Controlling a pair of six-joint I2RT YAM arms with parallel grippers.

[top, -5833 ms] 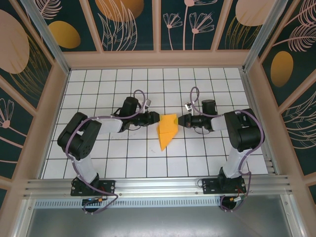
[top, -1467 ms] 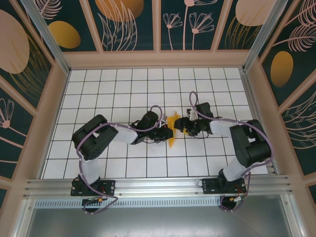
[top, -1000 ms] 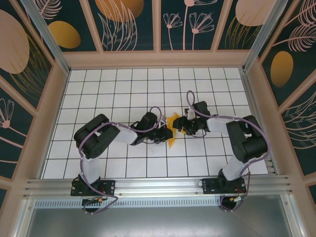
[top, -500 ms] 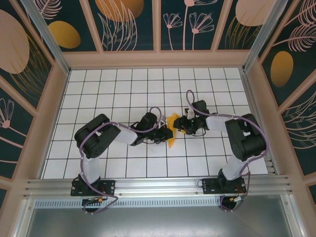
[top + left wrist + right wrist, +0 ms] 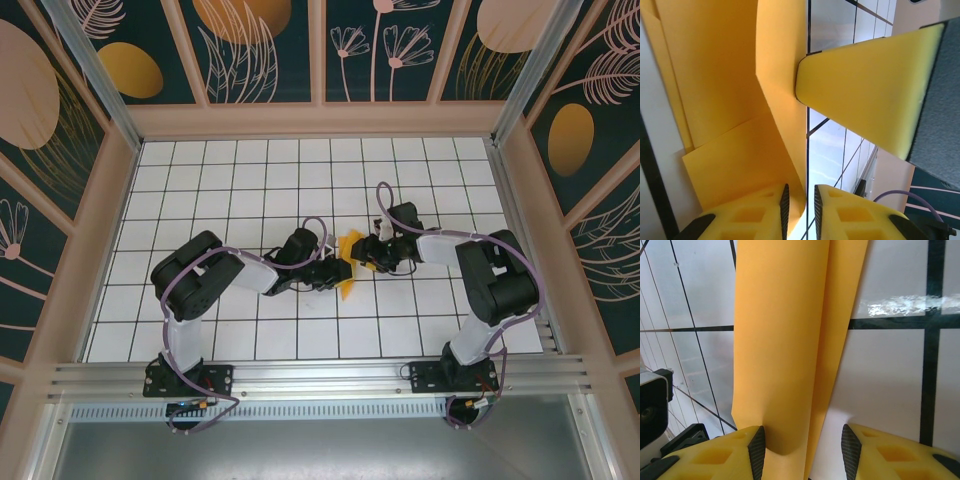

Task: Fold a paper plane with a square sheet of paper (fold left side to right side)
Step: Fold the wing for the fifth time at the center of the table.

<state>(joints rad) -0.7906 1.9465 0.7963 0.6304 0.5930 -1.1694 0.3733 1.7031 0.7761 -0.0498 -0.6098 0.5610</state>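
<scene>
The square sheet of paper (image 5: 349,265) is bright orange, folded into a narrow upright strip in the middle of the grid table. My left gripper (image 5: 337,272) reaches it from the left. In the left wrist view a curled edge of the paper (image 5: 725,75) lies between the jaws of the left gripper (image 5: 800,212), which stand slightly open, with table showing beside it. My right gripper (image 5: 366,252) comes in from the right. Its jaws (image 5: 802,450) are open wide around the folded paper (image 5: 785,340), which rests against one pad. A right finger (image 5: 865,100) touches the paper's edge.
The white grid table (image 5: 200,180) is walled by beige frames with patterned panels (image 5: 90,230). An aluminium rail (image 5: 320,375) runs along the near edge above both arm bases. Cables loop over both forearms.
The left jaws have parted a little after being shut on the paper. The right jaws have widened. Both arms stay almost still; earlier the paper lay wider and flatter.
</scene>
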